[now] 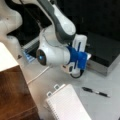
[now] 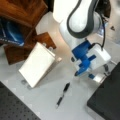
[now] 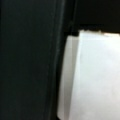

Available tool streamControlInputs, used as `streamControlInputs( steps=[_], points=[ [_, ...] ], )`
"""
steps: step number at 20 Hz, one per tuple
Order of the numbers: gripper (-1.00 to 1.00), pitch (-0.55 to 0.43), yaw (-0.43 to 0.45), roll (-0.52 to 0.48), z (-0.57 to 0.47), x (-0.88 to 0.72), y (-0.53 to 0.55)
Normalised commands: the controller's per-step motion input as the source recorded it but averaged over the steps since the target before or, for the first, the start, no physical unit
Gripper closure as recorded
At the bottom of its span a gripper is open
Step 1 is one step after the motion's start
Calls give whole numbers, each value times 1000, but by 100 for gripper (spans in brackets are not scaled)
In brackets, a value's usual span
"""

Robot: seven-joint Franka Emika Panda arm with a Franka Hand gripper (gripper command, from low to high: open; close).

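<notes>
1. My gripper is masked by its blue mount in both front views; beside the black box I cannot tell how my jaws stand.
2. The notepad near the pen is cut off by a front view's bottom edge.
3. The pen's tip is too blurred to make out.
4. My wrist view shows only a dark blur beside a pale surface; neither is identifiable.
</notes>
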Motion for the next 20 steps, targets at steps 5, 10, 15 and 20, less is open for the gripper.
streamControlInputs(
  steps=[5,10,15,20],
  points=[
    [-100,-109,-116,61,-82,60,98],
    [-100,-86,-104,34,-65,17,57],
    [-100,-73,-94,28,-47,-36,54],
    [100,-64,-67,21,-25,-89,28]
  ],
)
